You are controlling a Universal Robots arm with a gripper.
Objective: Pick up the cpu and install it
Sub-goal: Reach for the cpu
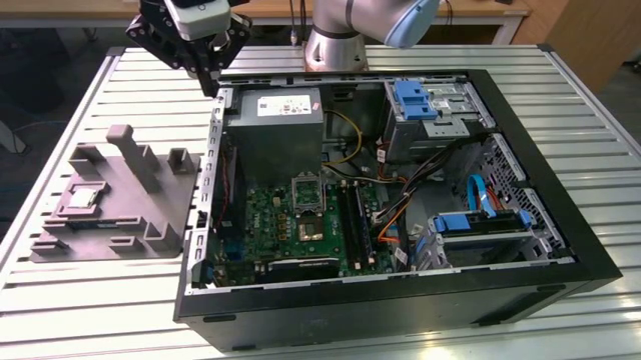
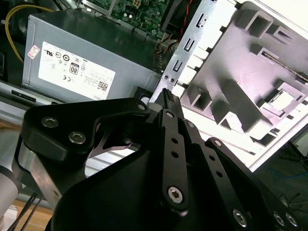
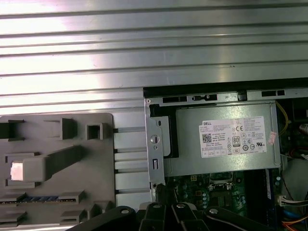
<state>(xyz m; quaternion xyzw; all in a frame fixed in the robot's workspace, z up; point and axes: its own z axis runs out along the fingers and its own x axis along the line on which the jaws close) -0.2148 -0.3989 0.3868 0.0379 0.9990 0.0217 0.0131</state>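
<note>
Gripper (image 2: 167,94) fingers pinched closed, nothing between them; hovers over the corner of the open case (image 1: 395,304) beside the power supply (image 1: 275,112); cpu (image 1: 82,198) lies in a recess of the grey tray (image 1: 150,217) on the slatted table (image 1: 100,300), at the exterior view's left of the case, well apart from the claw.

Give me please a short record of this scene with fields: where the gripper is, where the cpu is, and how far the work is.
gripper: shut, nothing seen in it, at the corner of the case next to the power supply
cpu: lying flat in a recess of the grey tray, apart from the gripper
tray position: on the table, at the exterior view's left of the case
work: cpu not yet picked up
</note>
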